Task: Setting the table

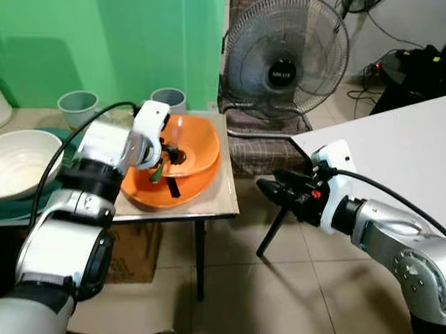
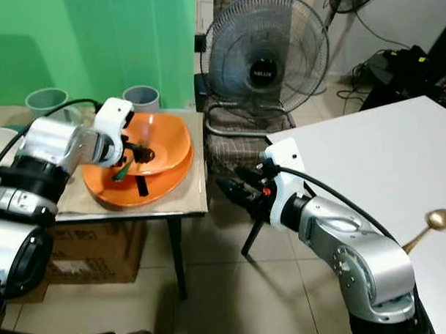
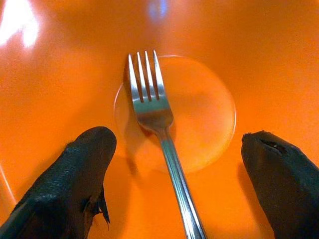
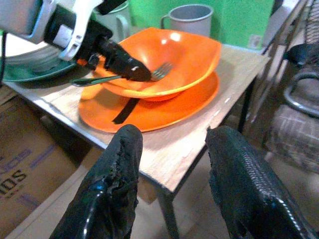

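Small wooden table (image 1: 220,200): orange plate (image 1: 200,187), 2 grey cups (image 1: 77,105), white bowl (image 1: 18,163) on green plate (image 1: 31,204)

A green wall (image 1: 103,38) backs a small wooden table (image 1: 220,196); a fan (image 1: 285,55) stands on a chair on beige tiled floor (image 1: 292,294).

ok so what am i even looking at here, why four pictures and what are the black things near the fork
It is one moment seen by four cameras on a humanoid robot. The two wide pictures come from its head, looking down; the other two come from cameras on its wrists.

The black things are gripper fingers. The left gripper reaches into an orange bowl, which sits on an orange plate on a small wooden table. Its wrist camera shows the fingers open on either side of a fork lying in the bowl; whether they touch it is unclear.

The right gripper hovers open beside the table, holding nothing. Two grey cups and a white bowl also stand there.
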Robot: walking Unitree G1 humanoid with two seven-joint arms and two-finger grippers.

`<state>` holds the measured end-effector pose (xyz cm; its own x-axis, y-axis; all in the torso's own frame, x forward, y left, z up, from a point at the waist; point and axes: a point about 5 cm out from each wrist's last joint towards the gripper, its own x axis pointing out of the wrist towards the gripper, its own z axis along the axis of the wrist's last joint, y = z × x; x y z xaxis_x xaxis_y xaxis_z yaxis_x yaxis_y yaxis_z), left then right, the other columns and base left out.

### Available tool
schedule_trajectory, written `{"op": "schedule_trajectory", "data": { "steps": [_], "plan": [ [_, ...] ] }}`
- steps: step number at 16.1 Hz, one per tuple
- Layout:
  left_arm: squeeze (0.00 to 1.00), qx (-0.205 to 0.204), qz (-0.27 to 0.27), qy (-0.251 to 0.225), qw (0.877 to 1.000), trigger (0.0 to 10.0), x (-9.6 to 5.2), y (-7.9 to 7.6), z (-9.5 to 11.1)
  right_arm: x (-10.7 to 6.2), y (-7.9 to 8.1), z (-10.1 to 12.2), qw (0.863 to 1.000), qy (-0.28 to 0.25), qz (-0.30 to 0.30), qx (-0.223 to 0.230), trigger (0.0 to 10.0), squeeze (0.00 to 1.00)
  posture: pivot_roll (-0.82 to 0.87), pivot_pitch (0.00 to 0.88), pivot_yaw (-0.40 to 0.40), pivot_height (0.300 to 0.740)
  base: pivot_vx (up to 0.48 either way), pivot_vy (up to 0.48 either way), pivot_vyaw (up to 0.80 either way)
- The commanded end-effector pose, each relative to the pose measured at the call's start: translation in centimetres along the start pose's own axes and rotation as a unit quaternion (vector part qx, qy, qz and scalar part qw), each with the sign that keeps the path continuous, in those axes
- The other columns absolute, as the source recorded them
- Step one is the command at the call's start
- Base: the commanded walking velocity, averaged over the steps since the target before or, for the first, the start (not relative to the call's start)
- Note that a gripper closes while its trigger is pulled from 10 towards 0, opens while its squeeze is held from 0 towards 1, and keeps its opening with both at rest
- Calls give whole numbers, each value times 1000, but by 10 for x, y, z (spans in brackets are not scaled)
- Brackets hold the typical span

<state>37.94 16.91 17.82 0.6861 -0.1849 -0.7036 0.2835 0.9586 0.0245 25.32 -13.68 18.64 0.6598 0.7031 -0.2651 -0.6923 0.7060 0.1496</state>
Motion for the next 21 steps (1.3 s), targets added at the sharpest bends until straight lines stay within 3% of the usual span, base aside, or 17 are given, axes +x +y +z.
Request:
{"op": "schedule_trajectory", "data": {
  "steps": [1, 4, 5, 6, 8, 9, 10, 21],
  "plan": [
    [0, 18, -4, -4, 1000, 10000, -1, -4, 7, -4, -1, 0, 1000, 8, 5, 2, 10000, 0, -40, 2, -29, 740, 0, 0, 0],
    [0, 46, -17, 22, 999, 10000, 5, -8, 3, -9, 1, -4, 999, 25, 22, -6, 10000, 0, -40, 2, -29, 740, 0, 0, 0],
    [0, 53, -17, 31, 998, 9333, 9, -8, -1, -9, 2, -4, 999, 28, 25, -6, 10000, 0, -42, 0, -21, 740, 0, 0, 0],
    [0, 55, -25, 41, 997, 5608, 12, -9, -4, -8, 3, -4, 999, 29, 25, -7, 10000, 0, -44, 0, -17, 740, 0, 0, 0],
    [0, 59, -26, 47, 997, 3843, 14, -9, -7, -8, 4, -4, 999, 29, 25, -7, 10000, 0, -48, 0, -14, 740, 0, 0, 0],
    [0, 64, -27, 51, 996, 1451, 16, -8, -8, -8, 4, -4, 999, 30, 27, -8, 10000, 0, -50, 0, -13, 740, 0, 0, 0],
    [0, 67, -27, 53, 996, 0, 17, -7, -8, -9, 4, -5, 999, 31, 28, -8, 10000, 0, -52, 0, -11, 740, 0, 0, 0],
    [0, 85, -23, 54, 995, 0, 18, -1, -8, -16, 9, -5, 994, 39, 81, -54, 10000, 0, -53, 0, -19, 740, 0, 0, 0]
  ]
}}
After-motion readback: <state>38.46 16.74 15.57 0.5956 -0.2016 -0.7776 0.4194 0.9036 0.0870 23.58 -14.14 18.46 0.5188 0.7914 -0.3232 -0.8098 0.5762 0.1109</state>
